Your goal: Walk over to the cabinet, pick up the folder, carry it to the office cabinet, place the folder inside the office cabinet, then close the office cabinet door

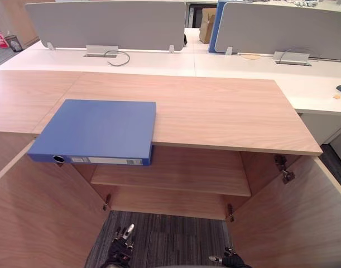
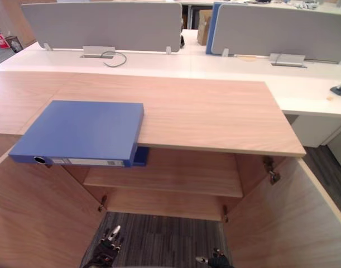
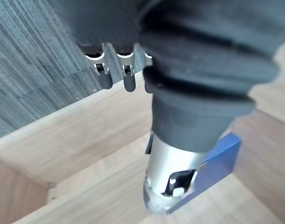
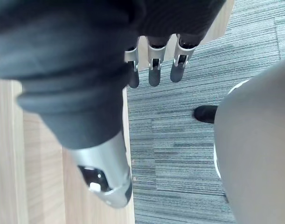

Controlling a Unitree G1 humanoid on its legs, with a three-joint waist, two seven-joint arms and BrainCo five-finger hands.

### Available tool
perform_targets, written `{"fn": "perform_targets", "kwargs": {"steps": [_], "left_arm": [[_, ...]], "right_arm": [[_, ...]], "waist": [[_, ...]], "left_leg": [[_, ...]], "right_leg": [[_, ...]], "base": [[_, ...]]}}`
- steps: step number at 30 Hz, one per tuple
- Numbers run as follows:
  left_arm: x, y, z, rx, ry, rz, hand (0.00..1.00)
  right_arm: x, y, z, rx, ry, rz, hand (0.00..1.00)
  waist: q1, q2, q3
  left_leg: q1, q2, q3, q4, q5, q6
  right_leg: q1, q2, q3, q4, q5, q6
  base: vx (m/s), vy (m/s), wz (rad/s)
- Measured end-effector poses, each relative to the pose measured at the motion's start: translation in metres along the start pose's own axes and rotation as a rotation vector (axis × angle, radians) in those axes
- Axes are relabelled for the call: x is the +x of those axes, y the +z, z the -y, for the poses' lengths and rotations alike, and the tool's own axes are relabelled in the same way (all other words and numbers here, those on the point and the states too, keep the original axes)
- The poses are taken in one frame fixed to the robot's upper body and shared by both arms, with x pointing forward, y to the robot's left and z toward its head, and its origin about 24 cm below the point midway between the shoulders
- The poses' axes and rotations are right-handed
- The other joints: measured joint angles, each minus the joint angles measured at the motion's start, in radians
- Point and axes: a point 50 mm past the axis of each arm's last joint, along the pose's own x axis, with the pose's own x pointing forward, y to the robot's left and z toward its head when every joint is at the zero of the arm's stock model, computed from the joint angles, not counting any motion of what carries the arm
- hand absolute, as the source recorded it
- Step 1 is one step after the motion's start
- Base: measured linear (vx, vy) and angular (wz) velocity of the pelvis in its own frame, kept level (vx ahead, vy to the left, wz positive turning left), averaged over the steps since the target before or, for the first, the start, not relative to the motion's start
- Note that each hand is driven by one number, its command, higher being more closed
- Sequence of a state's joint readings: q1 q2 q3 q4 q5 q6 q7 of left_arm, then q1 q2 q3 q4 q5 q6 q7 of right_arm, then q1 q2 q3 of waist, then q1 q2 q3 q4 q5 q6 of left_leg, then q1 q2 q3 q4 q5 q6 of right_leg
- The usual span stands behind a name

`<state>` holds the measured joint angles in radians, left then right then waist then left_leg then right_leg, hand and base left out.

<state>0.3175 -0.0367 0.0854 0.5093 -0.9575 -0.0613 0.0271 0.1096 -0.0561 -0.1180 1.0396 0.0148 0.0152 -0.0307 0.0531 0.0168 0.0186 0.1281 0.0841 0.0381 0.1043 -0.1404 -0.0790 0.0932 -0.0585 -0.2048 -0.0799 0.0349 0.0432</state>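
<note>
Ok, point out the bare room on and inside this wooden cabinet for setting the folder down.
Bare: the light wooden cabinet top right of the flat blue folder, through to its right edge; the inner wooden shelf between the two open doors. Crowded: only the top's front-left corner, where the folder overhangs.

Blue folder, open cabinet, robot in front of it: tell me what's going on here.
The robot faces a wooden cabinet whose left door and right door stand open. The blue folder lies flat on its top, near the front left, overhanging the front edge; it has not been picked up. The left hand and right hand hang low over the carpet, fingers straight, holding nothing.
</note>
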Motion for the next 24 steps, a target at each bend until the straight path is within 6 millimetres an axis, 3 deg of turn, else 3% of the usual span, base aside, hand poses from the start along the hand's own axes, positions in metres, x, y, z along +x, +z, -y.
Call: {"fn": "perform_targets", "kwargs": {"steps": [8,13,17,20,24], "left_arm": [[-0.014,0.059,0.021,-0.047,0.007,0.33,0.0],[-0.033,0.092,0.032,-0.047,0.02,0.505,0.0],[-0.055,0.123,0.051,0.066,0.031,0.707,0.0],[-0.085,0.149,0.064,0.158,0.074,0.921,0.0],[-0.122,0.17,0.083,0.317,0.147,1.182,0.0]], "right_arm": [[0.0,0.001,-0.004,-0.003,-0.008,0.005,0.0],[-0.002,-0.002,-0.012,-0.021,0.01,0.002,0.0],[-0.002,-0.005,-0.013,-0.019,0.002,-0.006,0.0],[-0.002,-0.005,-0.013,-0.017,-0.008,-0.008,0.0],[-0.002,-0.006,-0.013,-0.016,-0.019,-0.01,0.0]], "waist": [[0.021,-0.015,0.012],[0.029,-0.043,0.021],[0.05,-0.051,0.024],[0.055,-0.056,0.021],[0.065,-0.06,0.018]], "left_leg": [[0.028,-0.009,-0.004,-0.015,-0.011,0.019],[0.008,-0.013,-0.029,-0.013,-0.012,0.029],[-0.015,-0.014,-0.054,0.004,-0.012,0.029],[-0.024,-0.014,-0.077,0.009,-0.011,0.027],[-0.024,-0.016,-0.081,0.007,-0.011,0.027]], "right_leg": [[0.032,-0.018,-0.03,-0.003,0.013,0.015],[0.028,-0.028,-0.047,-0.003,0.023,0.02],[0.027,-0.03,-0.071,-0.003,0.023,0.02],[0.028,-0.028,-0.091,-0.002,0.02,0.022],[0.029,-0.031,-0.092,-0.002,0.019,0.023]], "base": [[-0.05,0.077,0.09],[-0.13,0.033,0.16],[-0.06,-0.001,0.21],[0.01,-0.003,0.15],[0.03,0.03,0.03]]}}
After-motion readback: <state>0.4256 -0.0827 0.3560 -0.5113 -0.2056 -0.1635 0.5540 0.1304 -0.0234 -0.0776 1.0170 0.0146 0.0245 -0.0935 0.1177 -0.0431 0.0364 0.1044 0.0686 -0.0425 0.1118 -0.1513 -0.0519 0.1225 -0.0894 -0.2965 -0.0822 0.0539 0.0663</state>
